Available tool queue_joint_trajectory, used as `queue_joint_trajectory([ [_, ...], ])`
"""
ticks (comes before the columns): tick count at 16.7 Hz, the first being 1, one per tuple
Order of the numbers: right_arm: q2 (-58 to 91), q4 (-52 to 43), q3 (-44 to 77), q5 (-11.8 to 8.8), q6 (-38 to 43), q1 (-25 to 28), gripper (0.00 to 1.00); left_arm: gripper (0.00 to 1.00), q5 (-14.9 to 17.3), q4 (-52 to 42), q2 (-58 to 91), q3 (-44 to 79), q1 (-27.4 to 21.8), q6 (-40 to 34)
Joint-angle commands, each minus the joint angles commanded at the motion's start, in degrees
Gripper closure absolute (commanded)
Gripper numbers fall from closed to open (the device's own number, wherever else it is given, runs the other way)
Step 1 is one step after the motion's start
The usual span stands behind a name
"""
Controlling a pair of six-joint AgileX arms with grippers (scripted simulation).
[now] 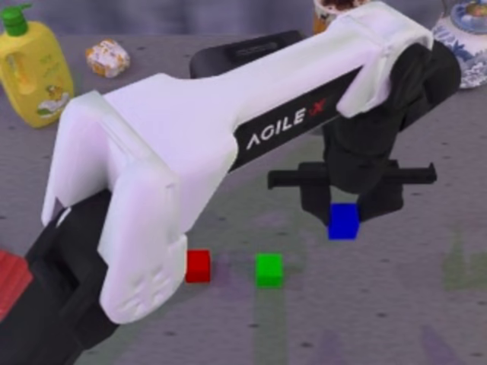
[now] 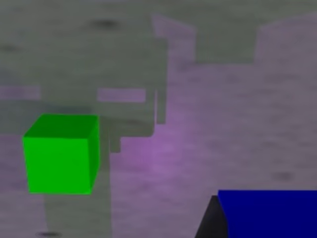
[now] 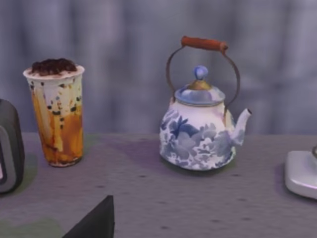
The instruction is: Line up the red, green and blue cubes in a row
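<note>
Cubes: one red [image 1: 198, 266]; one green [image 1: 268, 270]; one blue [image 1: 343, 221].

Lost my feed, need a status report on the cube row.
Left gripper shut on blue cube, above the table. Red cube and green cube side by side, apart. Right gripper partly in view.

cup of brown drink [image 3: 56, 113] upright | blue-flowered kettle [image 3: 199, 130] beside it, apart | table [image 3: 198, 208]
</note>
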Motion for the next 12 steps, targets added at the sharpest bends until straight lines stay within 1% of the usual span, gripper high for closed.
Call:
queue_joint_trajectory([
  [3, 0.0, 0.0, 0.0, 0.0, 0.0, 0.0, 0.0, 1.0, -0.1, 2.4, -0.1, -2.4, 0.1, -0.1],
  [9, 0.0, 0.0, 0.0, 0.0, 0.0, 0.0, 0.0, 1.0, 0.0, 14.7, 0.0, -14.9, -0.2, -0.2],
  [12, 0.0, 0.0, 0.0, 0.0, 0.0, 0.0, 0.0, 1.0, 0.0, 15.9, 0.1, -16.1, -0.3, -0.2],
])
